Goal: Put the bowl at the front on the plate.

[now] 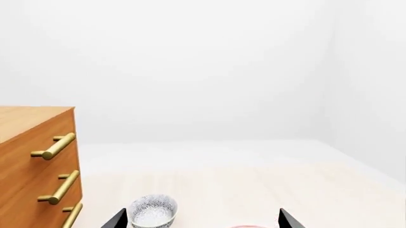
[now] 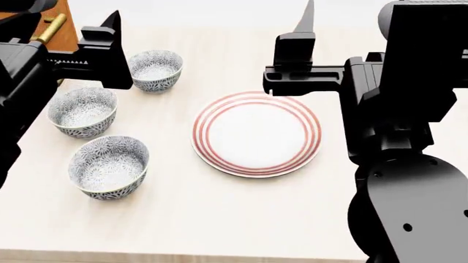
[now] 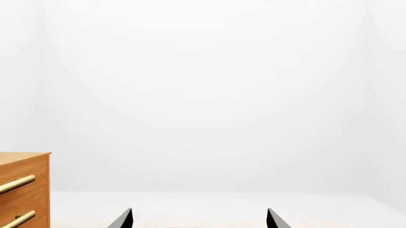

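Observation:
Three flower-patterned bowls stand in a row at the left of the head view. The bowl at the front (image 2: 109, 166) is nearest the table's near edge, upright and empty. The white plate with red rings (image 2: 256, 133) lies to its right, empty. My left gripper (image 2: 74, 17) hovers open above the far end of the row, well behind the front bowl. Its wrist view shows the far bowl (image 1: 153, 211) just inside one fingertip (image 1: 117, 220) and a sliver of the plate's rim (image 1: 247, 226). My right gripper (image 3: 199, 219) is open and empty, held above the plate's far side (image 2: 349, 22).
The middle bowl (image 2: 83, 111) and far bowl (image 2: 155, 68) stand behind the front one. A wooden dresser with brass handles (image 1: 38, 166) stands past the table's far left corner (image 2: 64, 28). The light wooden table (image 2: 219, 219) has its near edge at the bottom of the head view.

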